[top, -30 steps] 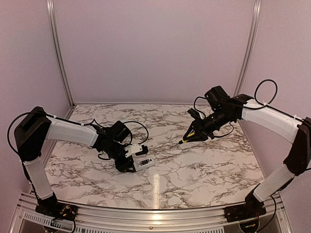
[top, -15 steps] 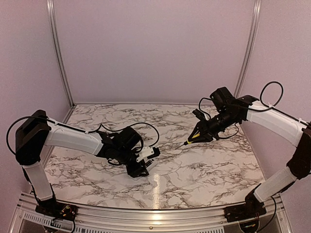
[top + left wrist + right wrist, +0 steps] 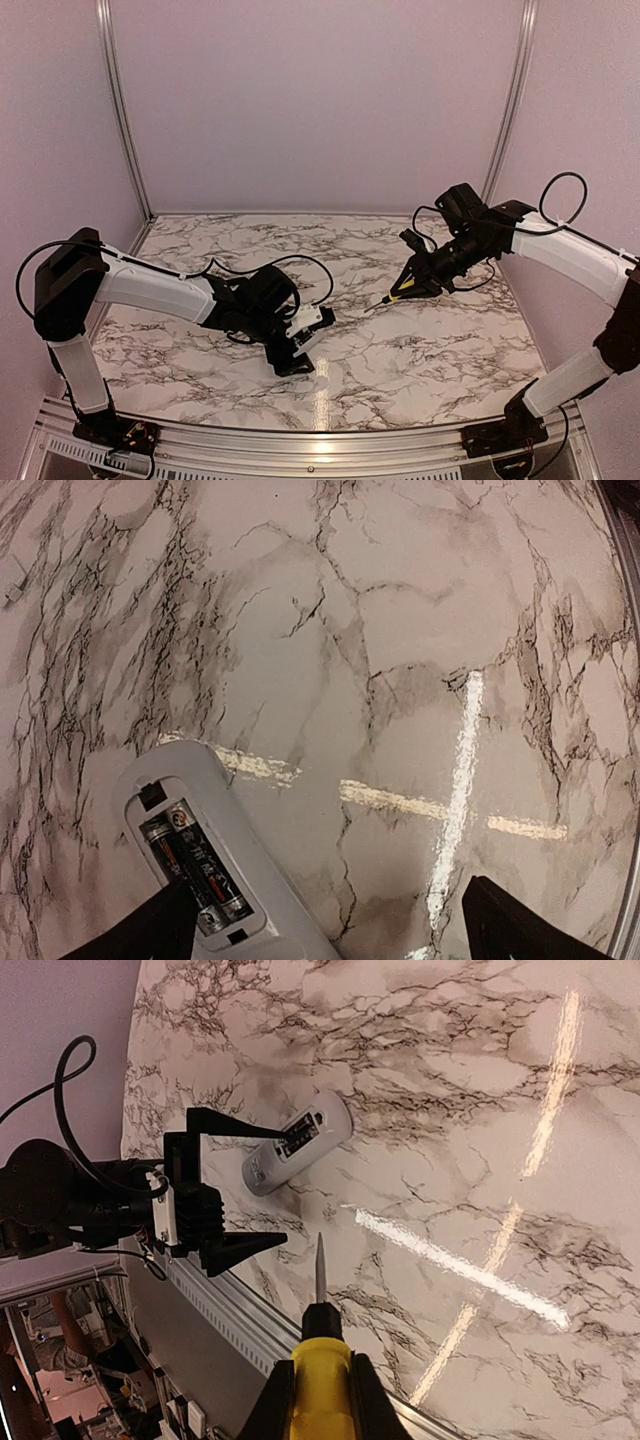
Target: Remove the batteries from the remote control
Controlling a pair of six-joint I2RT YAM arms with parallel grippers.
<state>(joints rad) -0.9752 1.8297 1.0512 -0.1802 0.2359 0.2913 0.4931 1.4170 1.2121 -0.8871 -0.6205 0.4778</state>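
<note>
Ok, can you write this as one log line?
left hand: open by remote | batteries: inside remote | right hand: holding yellow tool

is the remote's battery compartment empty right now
No, two dark batteries lie side by side in the open compartment of the remote control in the left wrist view.
</note>
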